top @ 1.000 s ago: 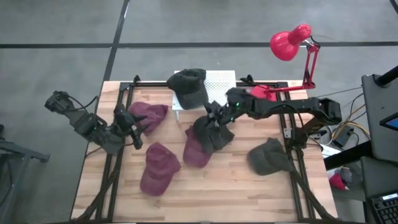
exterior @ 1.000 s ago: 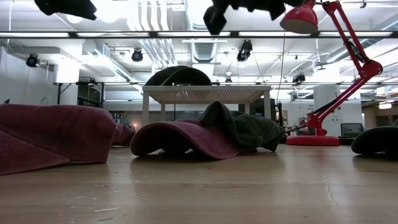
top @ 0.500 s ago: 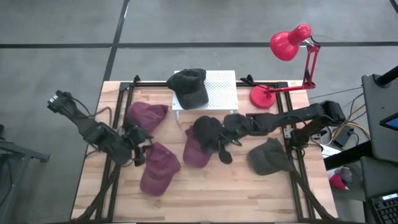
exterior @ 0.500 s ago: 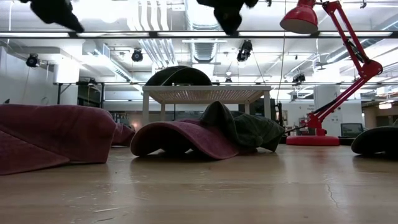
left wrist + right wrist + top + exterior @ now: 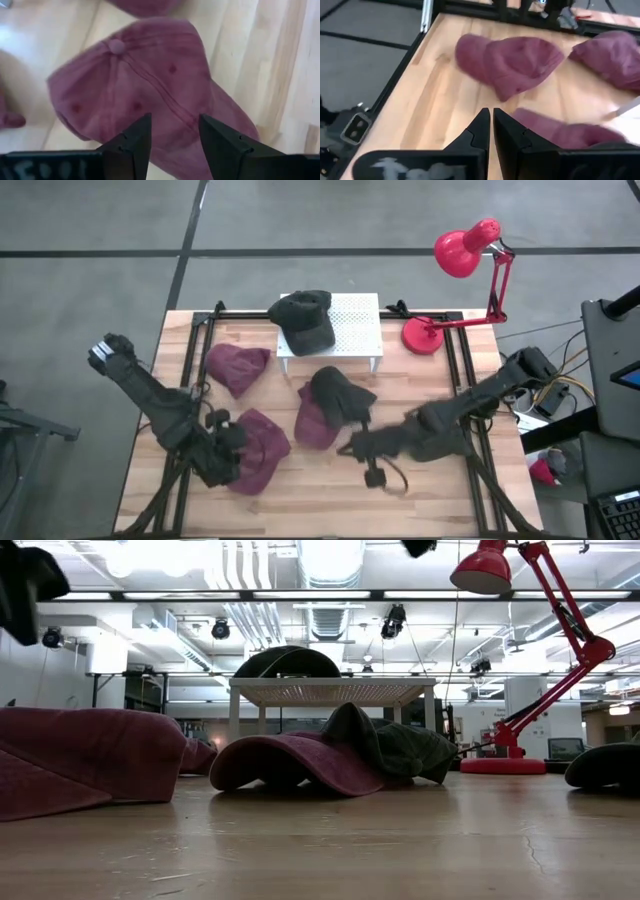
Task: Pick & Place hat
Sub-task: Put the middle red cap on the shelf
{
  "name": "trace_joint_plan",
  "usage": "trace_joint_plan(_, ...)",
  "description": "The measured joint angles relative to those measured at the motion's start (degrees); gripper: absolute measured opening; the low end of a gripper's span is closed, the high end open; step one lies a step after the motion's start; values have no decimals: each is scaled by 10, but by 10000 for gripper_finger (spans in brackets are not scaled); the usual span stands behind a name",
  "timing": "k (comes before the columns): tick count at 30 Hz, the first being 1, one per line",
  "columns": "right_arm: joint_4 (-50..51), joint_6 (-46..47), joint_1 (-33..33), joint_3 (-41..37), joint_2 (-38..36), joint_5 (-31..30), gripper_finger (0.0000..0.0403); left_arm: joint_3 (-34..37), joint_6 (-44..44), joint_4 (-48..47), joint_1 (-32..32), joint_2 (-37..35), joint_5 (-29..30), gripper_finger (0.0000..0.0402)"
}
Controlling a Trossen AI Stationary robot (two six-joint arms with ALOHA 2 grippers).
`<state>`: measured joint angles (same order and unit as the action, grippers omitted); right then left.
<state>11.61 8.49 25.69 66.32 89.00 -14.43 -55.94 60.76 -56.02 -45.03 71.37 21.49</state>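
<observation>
Hovering over the maroon hat [image 5: 150, 95], your left claw [image 5: 172, 137] is partly open; risk: fingers pinch only loose fabric, hat slips. Right claw [image 5: 491, 127] closed, empty.

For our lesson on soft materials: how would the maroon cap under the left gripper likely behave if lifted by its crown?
The maroon cap would probably sag, since its crown shows creases and dents. It looks like light cloth. The flatter brim may hang down stiffly. The open left gripper hovers above it.
</observation>
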Motion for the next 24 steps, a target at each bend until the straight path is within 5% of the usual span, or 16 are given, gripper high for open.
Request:
trace_joint_plan(7, -8, 154, 27, 33, 78, -39, 23, -19, -11, -2, -27, 29, 0, 163)
trace_joint_plan(15, 17, 106, 27, 181, 214, -42, 88, -20, -68, -3, -38, 12, 1, 163)
trace_joint_plan(24, 257, 104, 27, 386, 374, -221, 189, -20, -92, -3, -39, 10, -6, 163)
